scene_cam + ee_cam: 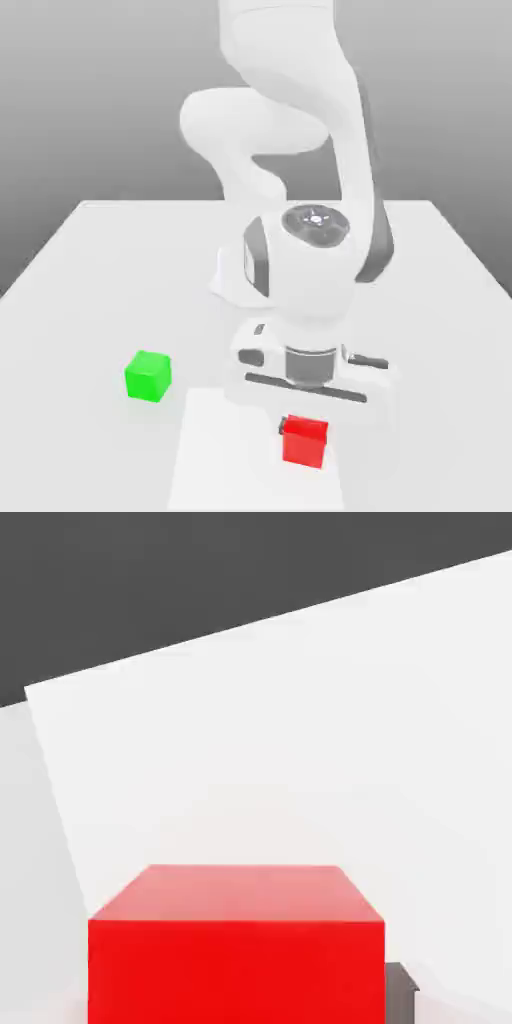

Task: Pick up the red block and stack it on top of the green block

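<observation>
The red block (303,441) sits on the white table (100,260), toward the exterior view's right of the green block (148,376) and well apart from it. To do the lift well, the arm should probably rise straight up, keeping the cube level, before carrying it across. The gripper (305,415) is low over the red block, its fingers clamped narrow on the cube's sides.

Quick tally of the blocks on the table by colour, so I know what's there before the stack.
Red block: 1
Green block: 1
Total: 2 blocks
</observation>
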`<state>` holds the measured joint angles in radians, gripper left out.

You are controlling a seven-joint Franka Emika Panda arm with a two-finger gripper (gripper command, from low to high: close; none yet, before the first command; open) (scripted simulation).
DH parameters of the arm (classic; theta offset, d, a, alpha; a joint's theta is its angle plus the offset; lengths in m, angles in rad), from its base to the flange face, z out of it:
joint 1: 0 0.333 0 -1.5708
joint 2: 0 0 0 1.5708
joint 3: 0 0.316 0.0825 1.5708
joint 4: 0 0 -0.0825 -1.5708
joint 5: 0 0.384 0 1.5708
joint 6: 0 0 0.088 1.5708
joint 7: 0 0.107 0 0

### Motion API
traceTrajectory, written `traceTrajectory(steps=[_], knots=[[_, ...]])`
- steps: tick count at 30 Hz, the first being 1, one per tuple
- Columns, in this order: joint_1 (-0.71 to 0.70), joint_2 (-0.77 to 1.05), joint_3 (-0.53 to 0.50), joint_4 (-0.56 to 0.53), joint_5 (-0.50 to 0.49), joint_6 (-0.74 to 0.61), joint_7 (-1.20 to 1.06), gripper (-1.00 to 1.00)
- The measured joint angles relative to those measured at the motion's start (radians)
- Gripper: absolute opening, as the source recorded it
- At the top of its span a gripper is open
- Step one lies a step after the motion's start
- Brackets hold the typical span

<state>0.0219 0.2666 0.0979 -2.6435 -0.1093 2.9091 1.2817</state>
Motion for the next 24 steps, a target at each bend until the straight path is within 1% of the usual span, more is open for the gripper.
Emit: traceTrajectory(steps=[5, 11, 14, 22, 24], knots=[[-0.023, -0.166, 0.026, -0.029, 0.064, -0.136, -0.053, -1.0], [-0.188, -0.302, -0.049, -0.113, -0.003, -0.185, -0.105, -1.0], [-0.241, -0.365, -0.09, -0.159, -0.02, -0.199, -0.149, -1.0], [-0.358, -0.521, -0.25, -0.283, -0.013, -0.232, -0.299, -1.0], [-0.367, -0.518, -0.279, -0.301, 0.002, -0.213, -0.331, -1.0]])
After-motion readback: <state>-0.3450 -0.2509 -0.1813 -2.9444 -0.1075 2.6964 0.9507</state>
